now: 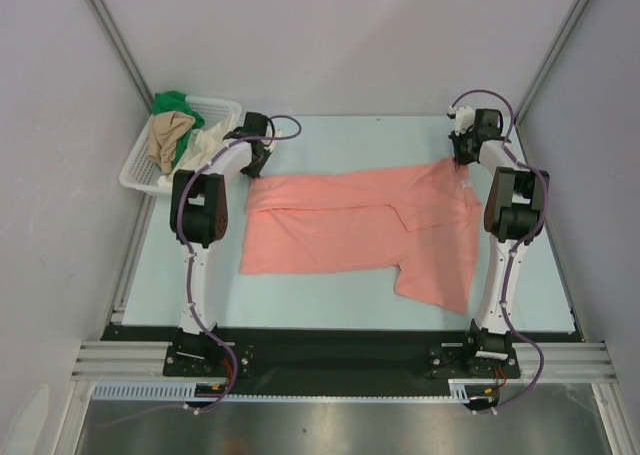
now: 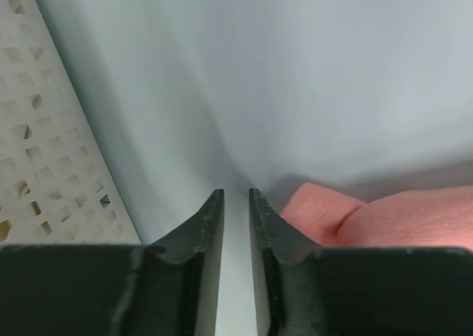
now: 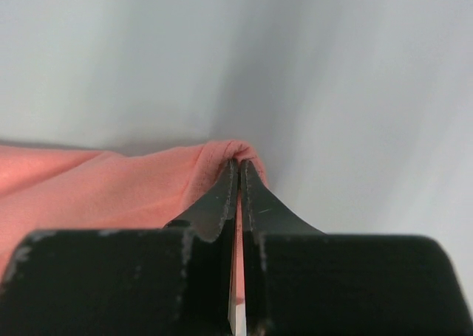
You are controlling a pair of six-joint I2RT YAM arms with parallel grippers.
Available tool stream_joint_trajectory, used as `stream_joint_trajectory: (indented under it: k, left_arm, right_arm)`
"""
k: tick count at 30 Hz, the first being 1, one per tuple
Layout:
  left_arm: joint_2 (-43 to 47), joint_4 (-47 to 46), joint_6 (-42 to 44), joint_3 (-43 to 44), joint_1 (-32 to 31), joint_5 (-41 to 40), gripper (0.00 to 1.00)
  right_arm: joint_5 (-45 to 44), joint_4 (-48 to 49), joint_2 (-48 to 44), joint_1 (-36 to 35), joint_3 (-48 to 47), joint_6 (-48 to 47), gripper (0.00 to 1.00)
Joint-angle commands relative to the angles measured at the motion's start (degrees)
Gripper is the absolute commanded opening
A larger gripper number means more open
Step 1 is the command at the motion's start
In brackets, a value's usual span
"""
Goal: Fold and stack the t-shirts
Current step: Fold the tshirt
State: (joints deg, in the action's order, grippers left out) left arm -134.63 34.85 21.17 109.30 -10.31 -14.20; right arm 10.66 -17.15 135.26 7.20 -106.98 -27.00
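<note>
From above, your salmon-pink t-shirt [image 1: 360, 230] lies spread across the worktop [image 1: 330, 140]. Left wrist: the left fingers [image 2: 207, 229] stand slightly apart, seemingly empty, its far-left corner just right of them. Right wrist: the right fingers [image 3: 214, 203] pinch its edge. Lift now and it may skew — one-sided grip.

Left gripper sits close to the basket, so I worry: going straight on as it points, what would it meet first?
Probably the bare table ahead of the left gripper; the basket lies left of that line, the salmon-pink t-shirt right. Depth is unclear.
</note>
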Motion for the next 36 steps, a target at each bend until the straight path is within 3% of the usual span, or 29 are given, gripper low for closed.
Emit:
stream_joint_trajectory:
  k: [1, 5, 8, 13, 20, 31, 36]
  left_arm:
    - [-1.0, -0.7, 1.0, 2.3, 0.4, -1.5, 0.28]
    - [2.7, -0.6, 0.3, 2.9, 0.4, -1.4, 0.45]
    - [6.3, 3.2, -2.0, 2.4, 0.5, 5.2, 0.55]
    - [8.9, 7.4, -7.2, -1.7, 0.1, 15.2, 0.62]
    - [8.6, 5.8, -9.0, -2.8, -0.2, 10.0, 0.45]
    - [4.8, 6.8, -8.7, -3.0, -0.1, 12.2, 0.38]
    - [2.8, 6.7, -8.4, -2.5, 0.2, 12.3, 0.21]
  right_arm:
    - [-2.5, 3.1, 1.7, 0.4, -3.9, -0.2, 0.00]
    - [-2.7, 3.5, 2.2, 0.4, -4.6, 0.0, 0.00]
    - [-2.7, 3.4, 1.6, 0.4, -4.0, -0.1, 0.00]
    - [-2.5, 3.3, 0.4, 0.6, -2.5, -0.2, 0.00]
    - [-2.0, 3.1, -0.8, -0.2, -0.4, -0.5, 0.00]
    - [-2.1, 2.8, -1.8, -0.8, 0.8, -1.6, 0.00]
    - [-2.0, 2.5, -1.8, -0.8, 1.3, -1.9, 0.00]
